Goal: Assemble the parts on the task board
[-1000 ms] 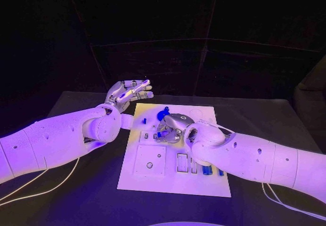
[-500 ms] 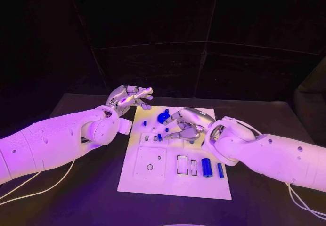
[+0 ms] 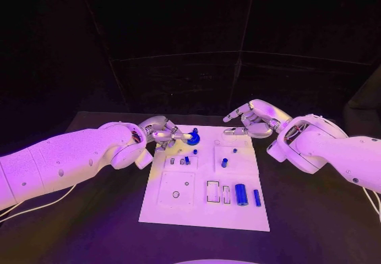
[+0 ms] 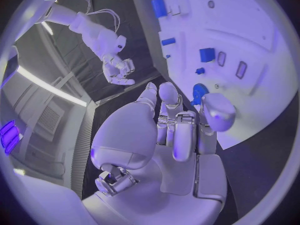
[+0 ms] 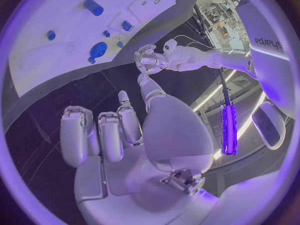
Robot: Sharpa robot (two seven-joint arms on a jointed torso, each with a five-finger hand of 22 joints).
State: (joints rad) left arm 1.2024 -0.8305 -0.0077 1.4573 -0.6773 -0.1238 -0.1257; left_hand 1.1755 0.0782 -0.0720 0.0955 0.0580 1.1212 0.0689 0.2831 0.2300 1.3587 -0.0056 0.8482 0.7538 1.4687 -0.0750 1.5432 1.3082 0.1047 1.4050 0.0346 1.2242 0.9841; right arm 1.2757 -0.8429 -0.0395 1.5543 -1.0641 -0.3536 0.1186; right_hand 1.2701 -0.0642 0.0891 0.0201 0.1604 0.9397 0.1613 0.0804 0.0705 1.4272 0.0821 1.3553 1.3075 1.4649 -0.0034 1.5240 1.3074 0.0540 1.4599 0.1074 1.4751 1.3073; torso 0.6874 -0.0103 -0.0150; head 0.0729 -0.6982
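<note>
Two hands flank the board's (image 3: pixel 202 212) far end: the left hand (image 3: pixel 163 133), curled and seemingly empty, nears the round part (image 3: pixel 192 137); the right hand (image 3: pixel 252 117) hovers unclenched, empty. Next likely needs a careful pinch.

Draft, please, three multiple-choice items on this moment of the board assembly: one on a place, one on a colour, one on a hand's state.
1. Where is the left hand?
A. at the round blue part near the task board's far end
B. off the table
C. over the board's near end

2. What colour is the task board?
A. black
B. white
C. red

3. What does the right hand hold?
A. a blue part
B. a cable
C. nothing

Key: 1 A, its fingers reach that part in the head view; 2 B, a white plate on the black table; 3 C, its fingers are apart and empty, raised past the board's far edge.
</note>
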